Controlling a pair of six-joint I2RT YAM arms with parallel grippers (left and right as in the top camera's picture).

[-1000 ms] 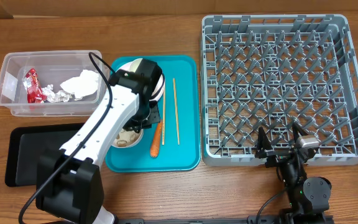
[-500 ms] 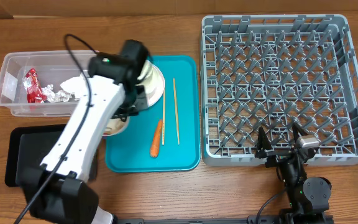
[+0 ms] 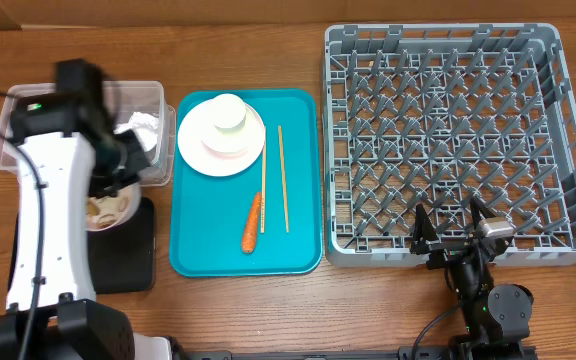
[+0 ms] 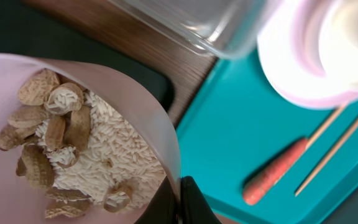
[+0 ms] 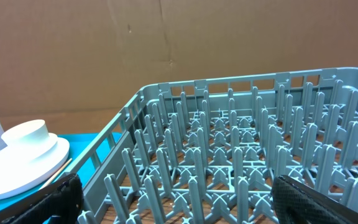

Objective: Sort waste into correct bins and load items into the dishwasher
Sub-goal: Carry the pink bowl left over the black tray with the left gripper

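Note:
My left gripper (image 3: 126, 192) is shut on the rim of a pale pink bowl (image 3: 108, 208), one finger inside and one outside. The bowl (image 4: 73, 143) holds beige rice and brown food scraps (image 4: 98, 155) and hangs over the black tray (image 3: 136, 255), next to the clear tub (image 3: 28, 125). On the teal tray (image 3: 298, 240) lie a white plate (image 3: 200, 150) with a small cup (image 3: 228, 112), two chopsticks (image 3: 282, 180) and a carrot (image 3: 252, 222). My right gripper (image 3: 455, 235) stands open at the grey dish rack's (image 3: 448, 130) near wall.
The clear tub holds a crumpled napkin (image 3: 146, 125); the arm hides most of its inside. In the right wrist view the rack's pegs (image 5: 229, 155) fill the space ahead, with the plate and cup (image 5: 23, 152) to the left. A cardboard wall (image 5: 166, 43) stands behind.
My left arm has swung left, carrying the bowl of scraps off the teal tray to above the black tray. The plate and cup are now uncovered. The right arm has not moved.

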